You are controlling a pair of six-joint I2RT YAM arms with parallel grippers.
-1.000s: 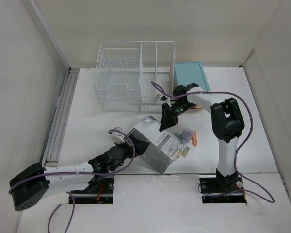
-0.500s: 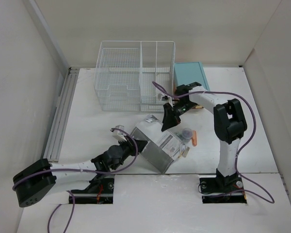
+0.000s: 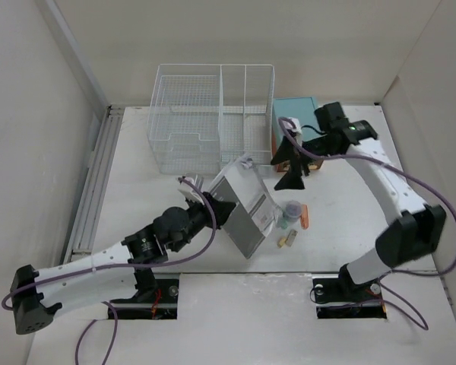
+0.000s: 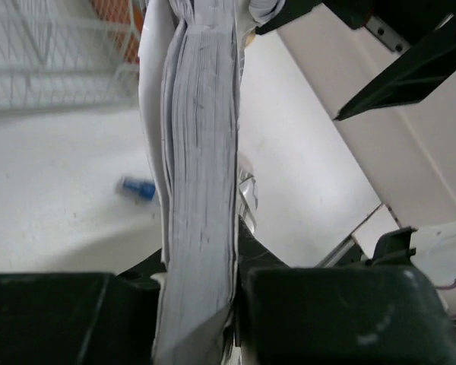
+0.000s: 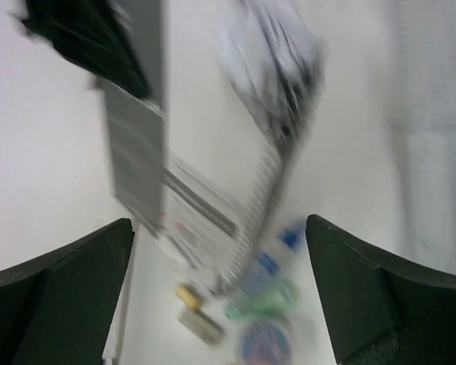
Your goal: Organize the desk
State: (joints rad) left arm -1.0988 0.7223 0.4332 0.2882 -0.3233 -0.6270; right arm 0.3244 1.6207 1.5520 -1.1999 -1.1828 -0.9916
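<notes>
Left gripper (image 4: 201, 304), outstretched — clamping, seemingly, a notebook (image 4: 201, 137).

A: What carries the objects?
B: A white desk (image 3: 137, 205). At its far edge stand a wire basket (image 3: 211, 118) and, just beside it, a teal box (image 3: 298, 114).
A: And mid-desk?
B: A small orange piece (image 3: 306, 218) and a brass piece (image 3: 287, 240).

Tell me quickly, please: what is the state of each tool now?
Left tool: closed, holding the grey book.
Right tool: open, holding nothing.
</notes>
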